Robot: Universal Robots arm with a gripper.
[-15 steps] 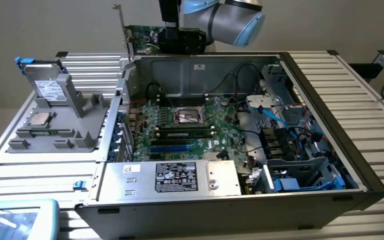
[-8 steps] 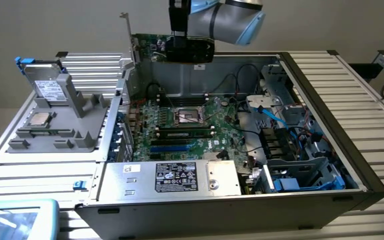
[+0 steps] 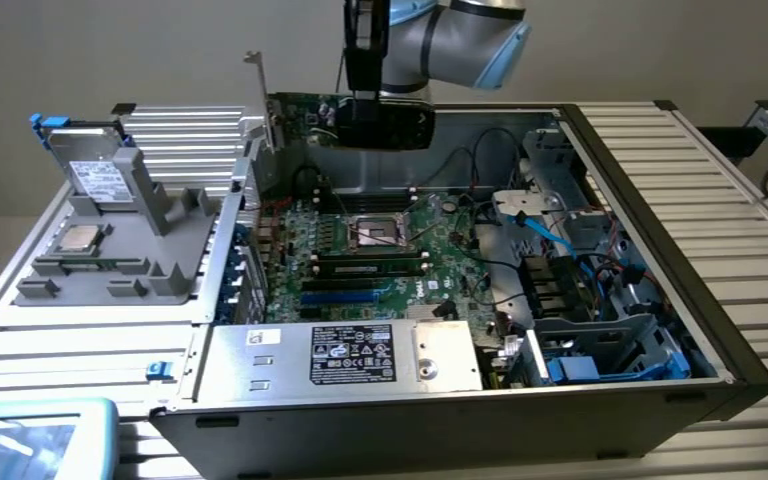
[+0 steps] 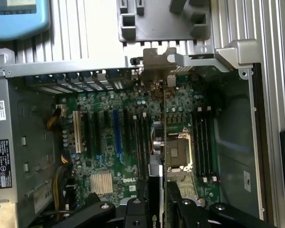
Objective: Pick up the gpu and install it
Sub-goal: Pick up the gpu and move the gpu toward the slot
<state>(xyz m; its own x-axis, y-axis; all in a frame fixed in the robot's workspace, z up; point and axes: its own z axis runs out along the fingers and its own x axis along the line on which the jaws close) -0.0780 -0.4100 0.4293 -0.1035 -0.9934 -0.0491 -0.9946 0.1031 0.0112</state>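
a universal robots arm's gripper [image 3: 373,125] was clenched on the gpu [image 3: 301,110], holding the green card in the air above the far end of an open computer case [image 3: 744,365] that lay on its side on a slatted metal tabletop [image 3: 718,170]. the card's long silver bracket [image 3: 257,92] stood upright at the end toward the exterior view's left, rising clear of the case wall. below the card, and apart from it, lay the large green motherboard [image 3: 418,265] with its bare square processor socket [image 3: 377,232] and rows of black and blue slots. in the wrist view the gpu was seen edge-on, hanging over the board just beside the socket. a grey power supply [image 3: 344,358] with a white-and-black label filled the case's near end, and blue and black cables [image 3: 551,235] ran along the side toward the exterior view's right. outside the case, toward the exterior view's left, a grey fixture [image 3: 157,255] held a boxy drive [image 3: 95,172] with a white label and a small square chip [image 3: 81,238]. a blue-rimmed object [image 3: 37,432] sat at the near corner on that side.
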